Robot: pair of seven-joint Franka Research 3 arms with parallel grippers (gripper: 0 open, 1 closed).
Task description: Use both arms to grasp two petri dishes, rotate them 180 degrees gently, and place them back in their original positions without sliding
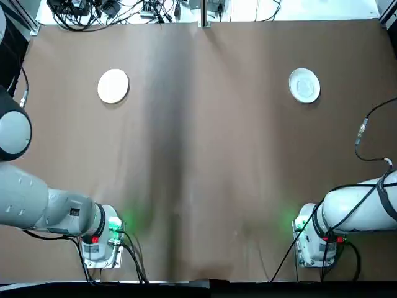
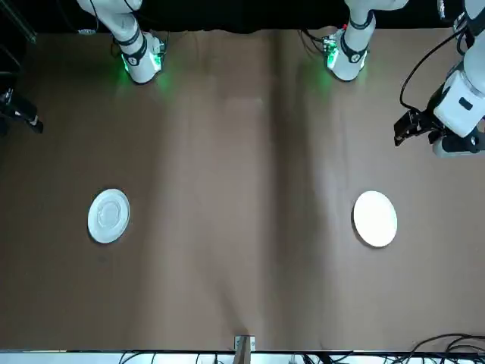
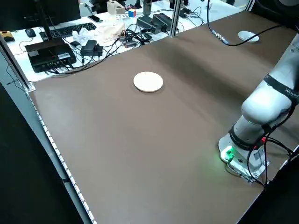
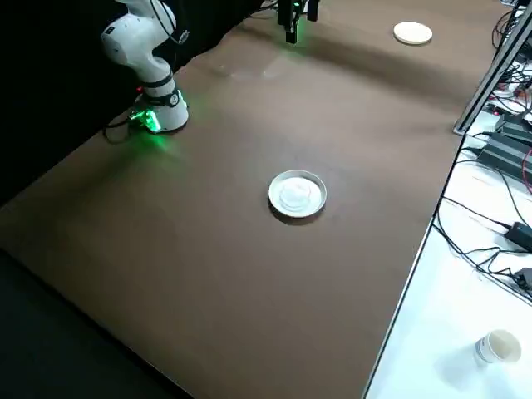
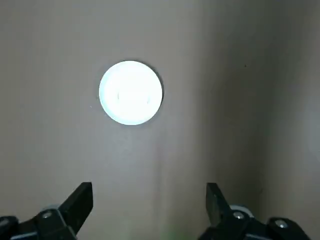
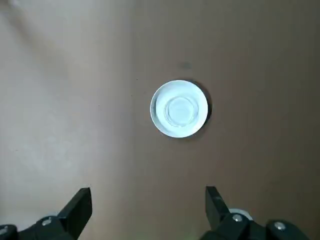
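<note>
Two shallow round white dishes lie flat on the brown counter (image 1: 205, 186), both toward its far edge and well apart. The plain matte white petri dish (image 1: 113, 85) sits nearer the far left corner; the glossier white petri dish with a faint inner ring (image 1: 304, 85) sits nearer the far right corner. Nothing touches either one.

The left end effector (image 5: 149, 200) hangs above the counter with its two dark fingers spread wide, empty, the matte dish in its sight but well clear of the fingertips. The right end effector (image 6: 148, 202) is likewise spread open and empty, looking down on the ringed dish from well off.

Both white and grey arms rise from bases at the near edge, each base glowing green (image 1: 115, 225).

Beyond the far edge a white bench holds black cables and electronic boxes (image 3: 48, 52). No writing or brand can be read anywhere.
</note>
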